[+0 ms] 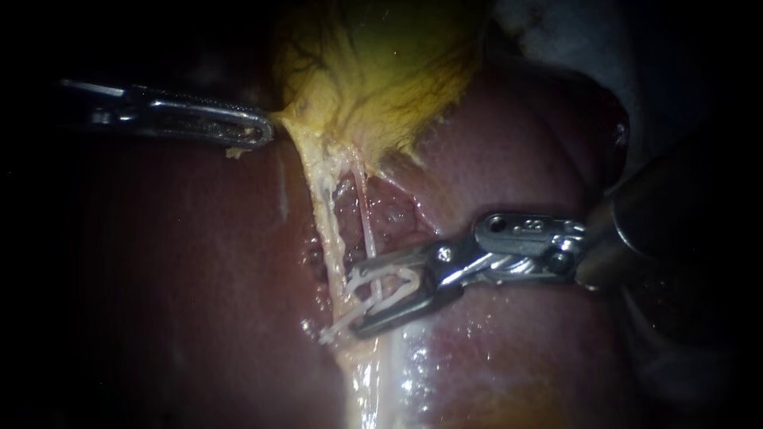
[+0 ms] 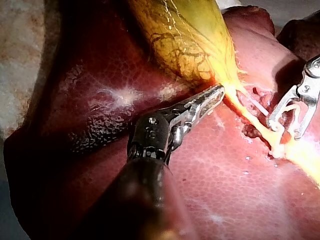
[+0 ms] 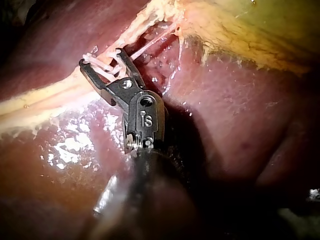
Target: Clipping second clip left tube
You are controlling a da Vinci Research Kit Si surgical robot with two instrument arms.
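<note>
Nearest to us, our right instrument comes in from the right w/ its hand spread wide. Both halves carry an open white clip betw. them, so it's gripping the clip & nothing's squeezed yet. The tips sit at the left tube, low on it where it runs down over the liver. The tube looks to lie betw. the tips, but we can't tell if the clip reaches right across it. Just beside it, the thinner right tube runs down to the upper half of the hand, close enough to get caught, we reckon

We judge the left tube soft, wet & slippery, w/ no stiffness of its own: it prob. only lies straight because it's under tension. Likely fragile too, & a sideways tug could tear it. So we don't grab it. We want the clip square across a bare stretch, tips clear past the far side, right tube left out, then a slow even squeeze. The clip itself looks light & stiff

Further back, our left instrument has its hand closed on the edge of the gallbladder at its narrow end, approx. where both tubes start, & seems to hold it out to the left. The gallbladder, yellow-green & veined, rises beyond into the dark
</note>
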